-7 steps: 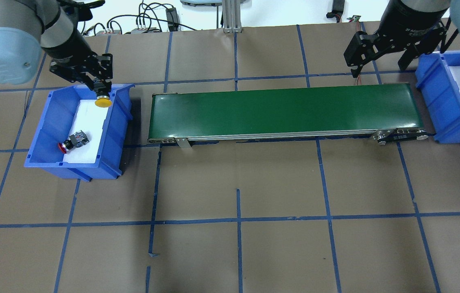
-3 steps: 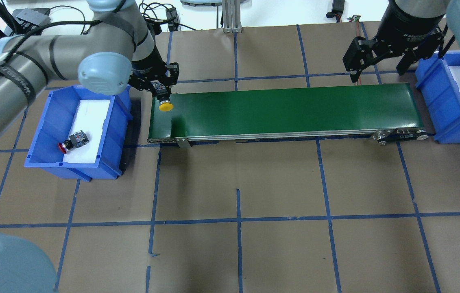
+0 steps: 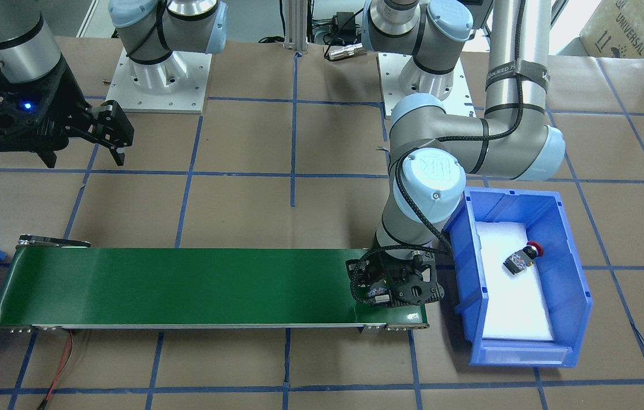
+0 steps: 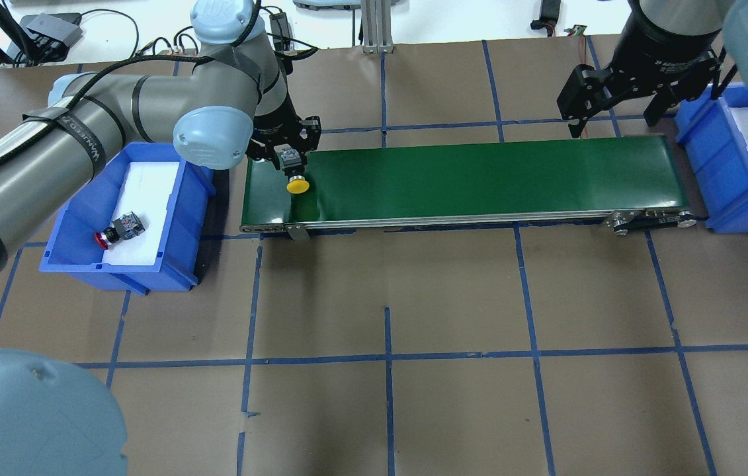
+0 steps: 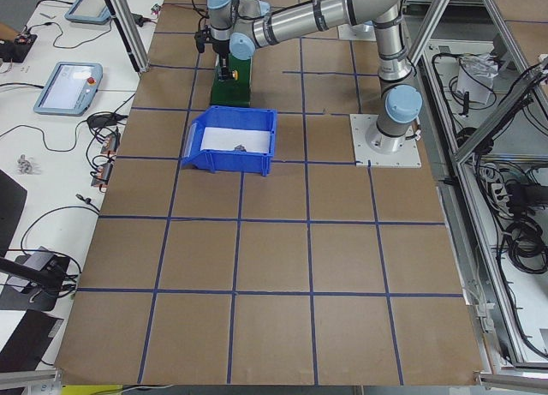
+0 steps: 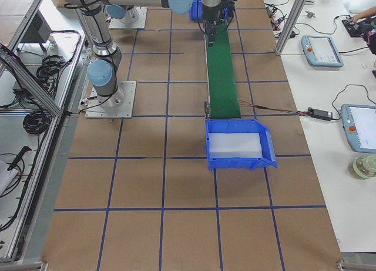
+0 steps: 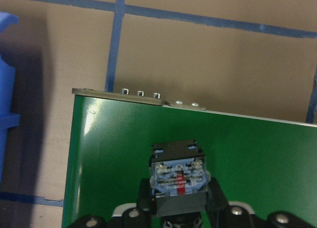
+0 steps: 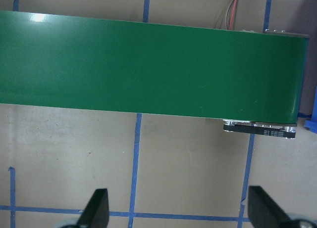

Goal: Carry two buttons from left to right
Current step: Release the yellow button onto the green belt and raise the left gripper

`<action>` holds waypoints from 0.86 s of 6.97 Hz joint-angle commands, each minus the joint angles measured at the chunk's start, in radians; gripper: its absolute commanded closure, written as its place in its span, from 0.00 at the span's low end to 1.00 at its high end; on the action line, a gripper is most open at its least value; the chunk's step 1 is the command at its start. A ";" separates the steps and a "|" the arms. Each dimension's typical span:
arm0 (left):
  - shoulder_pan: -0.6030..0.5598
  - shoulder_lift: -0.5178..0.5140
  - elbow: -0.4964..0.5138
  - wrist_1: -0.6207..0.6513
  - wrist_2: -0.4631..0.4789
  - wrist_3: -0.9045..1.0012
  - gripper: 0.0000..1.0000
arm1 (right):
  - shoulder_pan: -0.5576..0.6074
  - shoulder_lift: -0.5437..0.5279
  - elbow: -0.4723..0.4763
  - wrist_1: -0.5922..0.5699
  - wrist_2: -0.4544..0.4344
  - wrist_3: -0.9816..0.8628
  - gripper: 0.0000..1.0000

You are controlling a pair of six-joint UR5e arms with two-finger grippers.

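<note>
My left gripper [image 4: 291, 157] is opening around the yellow button [image 4: 297, 186], cap down, low over the left end of the green conveyor belt [image 4: 479, 178]. In the left wrist view the button's grey-blue contact block [image 7: 178, 176] sits between my fingers. I cannot tell whether the cap touches the belt. The red button [image 4: 119, 229] lies on its side on white foam in the left blue bin [image 4: 63, 225]; it also shows in the front-facing view [image 3: 523, 258]. My right gripper [image 4: 615, 109] is open and empty, above the belt's far right end [image 8: 148, 65].
A second blue bin [image 4: 698, 132] with white foam stands just past the belt's right end. The belt's roller bracket [image 8: 260, 129] and a red wire [image 3: 60, 364] are at that end. Brown paper with blue tape lines covers the table [image 4: 387, 330].
My left arm has carried the yellow button rightward from above the left bin to over the belt's left end. The red button and my right gripper have hardly moved.
</note>
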 commanded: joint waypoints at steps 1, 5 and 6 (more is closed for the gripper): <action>0.000 0.002 -0.005 -0.003 0.001 0.000 0.00 | 0.000 0.003 0.001 0.001 0.000 0.001 0.00; 0.120 0.039 0.018 -0.094 0.102 0.335 0.00 | -0.009 0.009 -0.005 0.000 -0.002 0.006 0.00; 0.183 0.085 -0.001 -0.104 0.044 0.354 0.00 | -0.011 0.009 -0.007 0.000 -0.002 0.003 0.00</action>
